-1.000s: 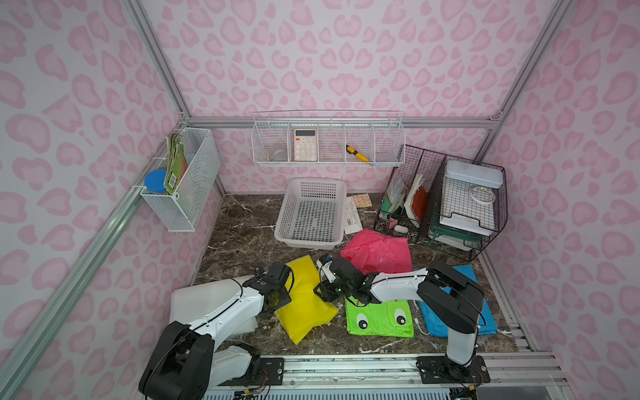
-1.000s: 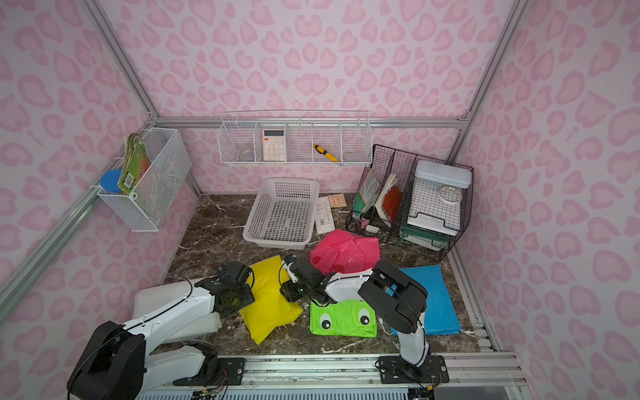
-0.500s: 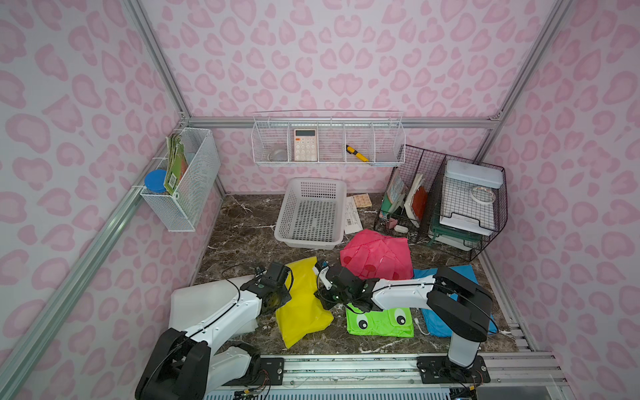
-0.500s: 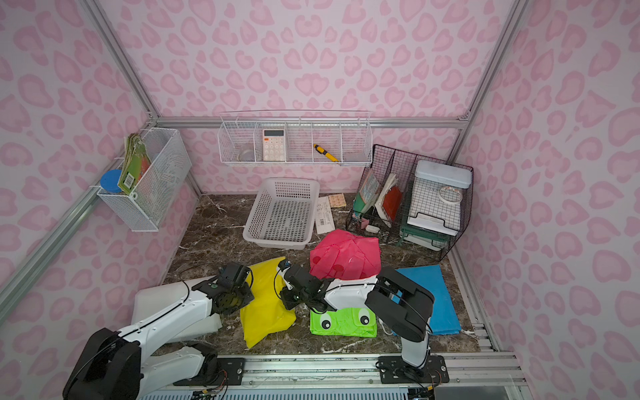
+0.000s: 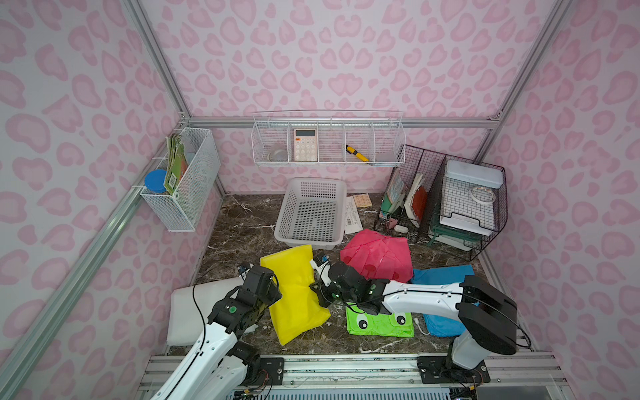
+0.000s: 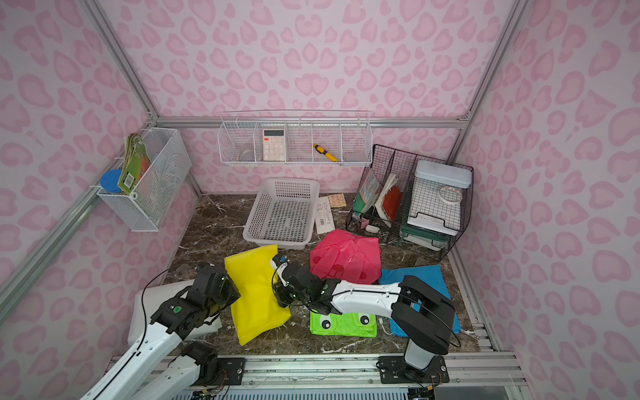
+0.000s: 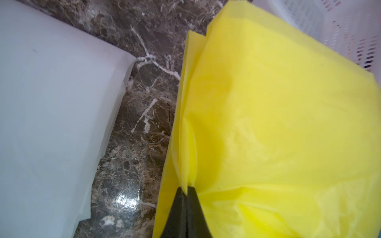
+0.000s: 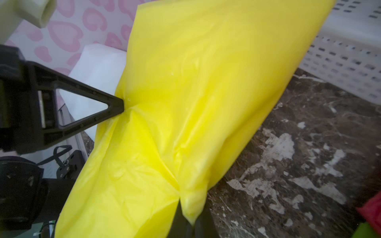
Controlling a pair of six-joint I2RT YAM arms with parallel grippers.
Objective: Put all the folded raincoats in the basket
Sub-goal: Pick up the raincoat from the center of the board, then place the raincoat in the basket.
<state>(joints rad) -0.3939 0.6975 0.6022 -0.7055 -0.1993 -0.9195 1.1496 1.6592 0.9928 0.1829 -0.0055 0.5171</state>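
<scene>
No words or numbers legible anywhere. Only a barcode label on the green card packet in the white wire wall basket, left of frame. Print on the white paper slip at centre and keys of the white calculator, upper centre, too small to read.

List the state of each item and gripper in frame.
basket: upright, empty
yellow raincoat: folded, pinched at both side edges, outside the basket
left gripper: shut on yellow raincoat
right gripper: shut on yellow raincoat
red garment: rumpled, lying loose
green garment: folded flat
blue garment: lying flat
white garment: lying flat
</scene>
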